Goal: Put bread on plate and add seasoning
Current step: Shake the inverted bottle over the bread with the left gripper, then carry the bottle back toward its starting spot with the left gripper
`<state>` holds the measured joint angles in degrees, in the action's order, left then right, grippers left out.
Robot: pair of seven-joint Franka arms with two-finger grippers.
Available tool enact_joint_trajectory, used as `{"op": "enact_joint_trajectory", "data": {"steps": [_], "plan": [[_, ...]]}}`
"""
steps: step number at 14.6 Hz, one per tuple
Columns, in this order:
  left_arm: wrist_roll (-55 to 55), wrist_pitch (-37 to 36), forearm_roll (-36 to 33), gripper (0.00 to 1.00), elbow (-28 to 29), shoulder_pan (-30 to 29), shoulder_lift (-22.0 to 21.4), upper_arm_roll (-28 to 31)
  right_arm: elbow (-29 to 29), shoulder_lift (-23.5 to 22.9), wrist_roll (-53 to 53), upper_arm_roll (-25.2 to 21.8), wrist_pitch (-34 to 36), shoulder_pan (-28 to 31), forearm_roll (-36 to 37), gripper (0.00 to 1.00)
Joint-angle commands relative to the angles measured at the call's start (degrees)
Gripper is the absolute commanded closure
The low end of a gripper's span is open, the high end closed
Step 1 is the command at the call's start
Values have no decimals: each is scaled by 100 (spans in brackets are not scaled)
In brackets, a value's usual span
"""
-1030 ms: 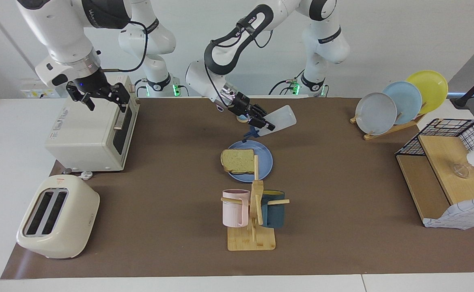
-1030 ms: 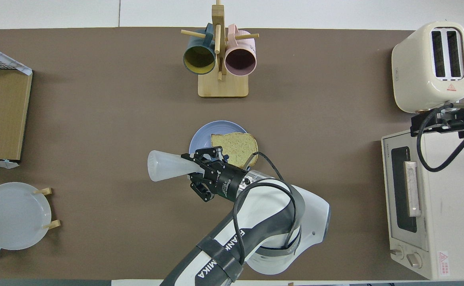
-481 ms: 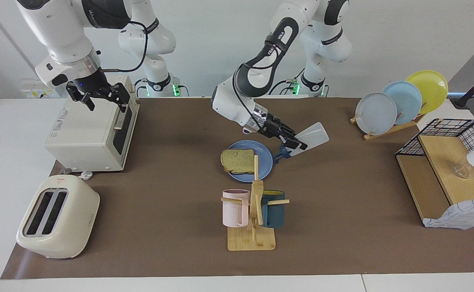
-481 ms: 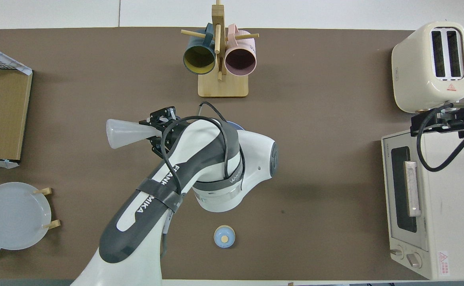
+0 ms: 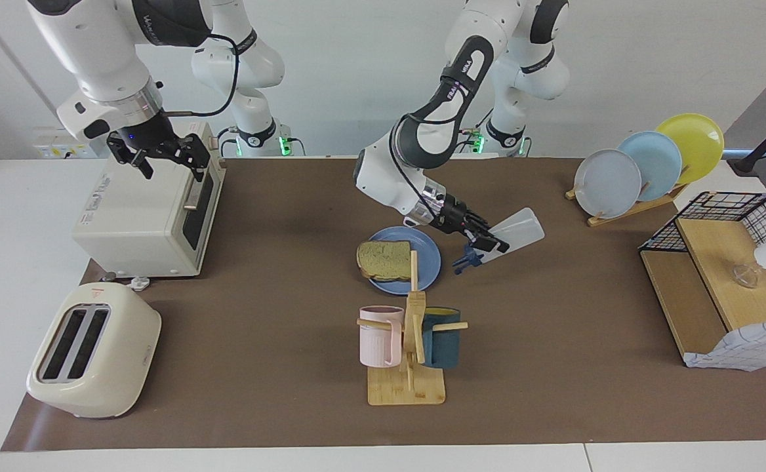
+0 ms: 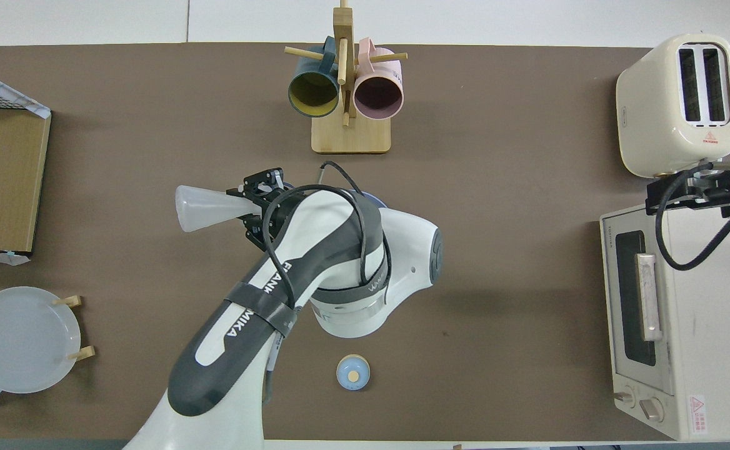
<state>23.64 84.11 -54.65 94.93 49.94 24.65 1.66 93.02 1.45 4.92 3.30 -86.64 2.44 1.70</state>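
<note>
2 arms are in play, but only the left gripper (image 5: 481,240) is working: its fingers are clamped on the neck of the seasoning bottle (image 5: 514,231), which hangs tilted, navy cap lowest, over the mat just beside the medium-blue plate (image 5: 430,257) on the side toward the left arm's end of the table. The bread slice (image 5: 384,259) already lies on that plate, overhanging the rim toward the right arm's end.

To season well, I'd say the cap must travel back over the bread before any shake, since from here the seasoning would land on the mat; short, gentle shakes should do.

Compared with 1 second ago, the bottle has swung from the robots' side of the plate round to its side. The right gripper (image 5: 158,155) waits over the toaster oven (image 5: 147,216), fingers spread, unchanged.
</note>
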Motion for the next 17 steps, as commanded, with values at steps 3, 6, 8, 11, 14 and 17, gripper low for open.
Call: {"op": "enact_joint_trajectory", "data": {"steps": [3, 6, 8, 11, 14, 17], "plan": [[-17, -597, 385, 100, -107, 1016, -21, 53, -12, 39, -149, -23, 77, 2, 85, 0], [-26, -668, 473, 100, -124, 1141, -22, 53, -12, 39, -149, -23, 77, 2, 85, 0], [-26, -633, 473, 100, -107, 1036, -22, 53, -12, 39, -149, -23, 77, 2, 85, 0], [-26, -493, 447, 100, -107, 615, 5, 62, -12, 39, -149, -23, 77, 2, 85, 0], [-43, -133, 447, 100, -107, 106, 40, 62, -12, 39, -149, -23, 77, 2, 85, 0], [-288, 148, 438, 100, -107, -360, 57, 53, -12, 39, -149, -23, 77, 2, 85, 0]]}}
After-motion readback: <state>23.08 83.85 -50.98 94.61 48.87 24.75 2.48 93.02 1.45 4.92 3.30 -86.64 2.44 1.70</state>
